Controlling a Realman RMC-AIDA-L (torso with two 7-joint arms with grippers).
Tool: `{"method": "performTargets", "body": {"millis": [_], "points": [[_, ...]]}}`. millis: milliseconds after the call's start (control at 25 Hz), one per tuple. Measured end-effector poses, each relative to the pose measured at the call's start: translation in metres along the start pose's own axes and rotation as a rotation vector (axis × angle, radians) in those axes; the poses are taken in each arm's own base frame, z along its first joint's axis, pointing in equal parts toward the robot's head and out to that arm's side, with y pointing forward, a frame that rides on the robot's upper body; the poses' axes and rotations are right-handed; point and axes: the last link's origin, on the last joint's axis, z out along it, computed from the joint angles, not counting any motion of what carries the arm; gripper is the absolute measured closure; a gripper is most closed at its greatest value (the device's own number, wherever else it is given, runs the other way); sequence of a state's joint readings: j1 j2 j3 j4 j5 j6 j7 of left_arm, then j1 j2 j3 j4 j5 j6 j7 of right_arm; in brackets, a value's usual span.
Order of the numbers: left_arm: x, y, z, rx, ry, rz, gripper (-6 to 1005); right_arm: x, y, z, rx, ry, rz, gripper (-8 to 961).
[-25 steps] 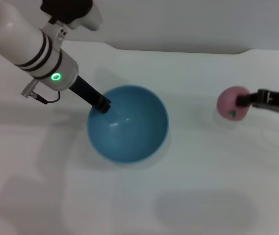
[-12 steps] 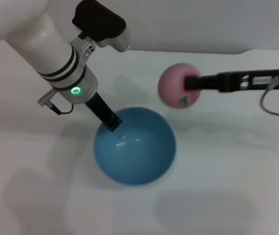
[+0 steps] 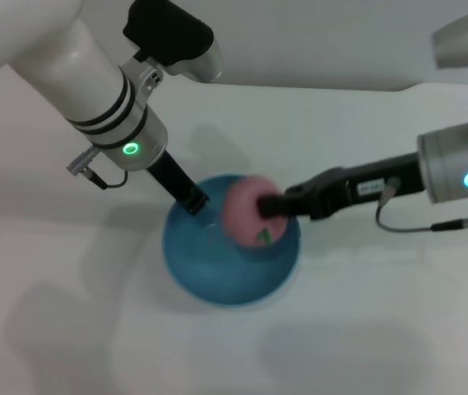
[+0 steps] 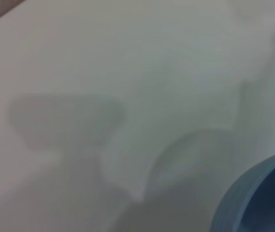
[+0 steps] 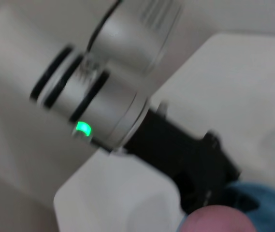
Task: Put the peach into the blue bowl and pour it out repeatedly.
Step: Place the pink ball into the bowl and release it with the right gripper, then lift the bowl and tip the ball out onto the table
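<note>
The blue bowl (image 3: 217, 271) stands upright on the white table in the head view. My left gripper (image 3: 192, 202) is shut on the bowl's far-left rim. My right gripper (image 3: 268, 207) comes in from the right, shut on the pink peach (image 3: 246, 212), and holds it just over the bowl's opening. The green leaf mark faces down and forward. In the right wrist view the peach's top (image 5: 217, 220) shows with the bowl's rim (image 5: 267, 205) and the left gripper (image 5: 209, 186) behind it. The left wrist view shows only a piece of the bowl's rim (image 4: 253, 198).
The white table (image 3: 365, 329) stretches around the bowl. A pale wall edge (image 3: 316, 82) runs along the back. A cable (image 3: 406, 224) hangs under my right arm.
My right gripper carried the peach from the table's right side, up and leftward, then down over the bowl. My left arm shifted the bowl a little toward me and to the right.
</note>
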State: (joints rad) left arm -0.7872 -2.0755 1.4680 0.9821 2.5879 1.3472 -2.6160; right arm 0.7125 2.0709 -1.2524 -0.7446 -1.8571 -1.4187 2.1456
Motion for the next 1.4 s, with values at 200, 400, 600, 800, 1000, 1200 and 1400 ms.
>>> {"method": "performTargets", "body": {"millis": [200,400,600,800,1000,1200,1400], "points": [[0.001,-0.001,0.0,0.004,0.007,0.005,999,0.008,0.001,0.008,0.0,0.051,-0.016,841],[0.003,-0.001,-0.001,0.008,0.016,0.004,1000,0.01,-0.001,0.004,0.009,0.033,-0.003,798],[0.003,-0.001,-0.001,0.01,0.016,0.008,1000,0.008,-0.006,-0.005,0.021,-0.021,0.023,645],[0.007,-0.003,-0.001,0.024,0.041,0.008,999,0.005,-0.02,-0.03,0.054,-0.174,0.111,534],[0.015,0.001,0.0,0.014,0.087,0.013,999,0.031,-0.05,-0.075,0.089,-0.464,0.36,507],[0.029,0.002,0.004,0.038,0.211,0.043,999,0.088,-0.064,-0.104,0.136,-0.598,0.549,506],[0.04,0.001,0.012,0.123,0.341,0.084,999,0.133,-0.063,-0.11,0.18,-0.623,0.649,504]]}}
